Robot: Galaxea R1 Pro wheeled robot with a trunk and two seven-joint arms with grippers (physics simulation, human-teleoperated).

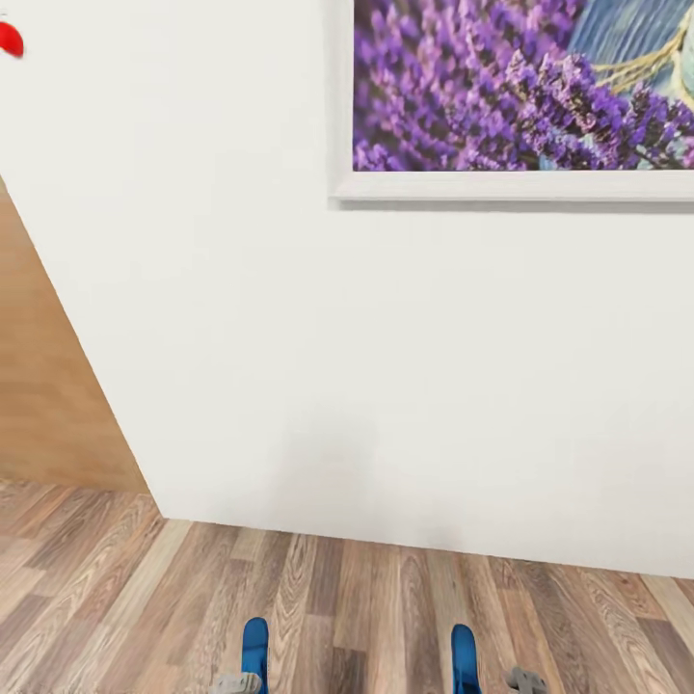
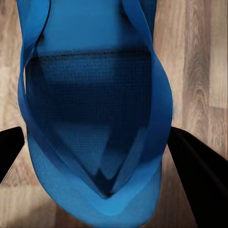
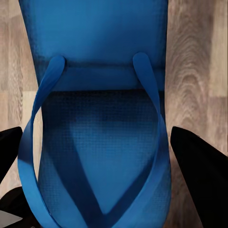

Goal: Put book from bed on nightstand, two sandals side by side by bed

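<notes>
Fingers [image 2: 9,147] of our left arm appear in the left wrist view as two black shapes, one on each side of a blue sandal [image 2: 95,118], and they seem to press on its edges, so we say they are closed on this sandal. In the right wrist view the fingers [image 3: 199,166] of our right arm stand in the same way on both sides of the second sandal [image 3: 99,133], closed on it too. Both sandals are bright blue, with the straps meeting in a point at the toe, and under each of them we see the brown wood-plank floor [image 2: 204,61], apart from the sole. In the head view we see the tips of the two sandals at the lower edge, the left one [image 1: 254,653] and the right one [image 1: 466,657], well apart from each other, with a small grey part of the left gripper [image 1: 236,683] and of the right gripper [image 1: 526,680] just beside them. Ahead of us is a white wall [image 1: 386,366] that meets the floor [image 1: 116,598], and on it hangs a picture of purple lavender [image 1: 520,87] in a white frame. At the left a light brown wooden panel [image 1: 48,386] stands beside the wall, and a small red shape [image 1: 10,39] shows at the upper left corner; we cannot tell what it is.
</notes>
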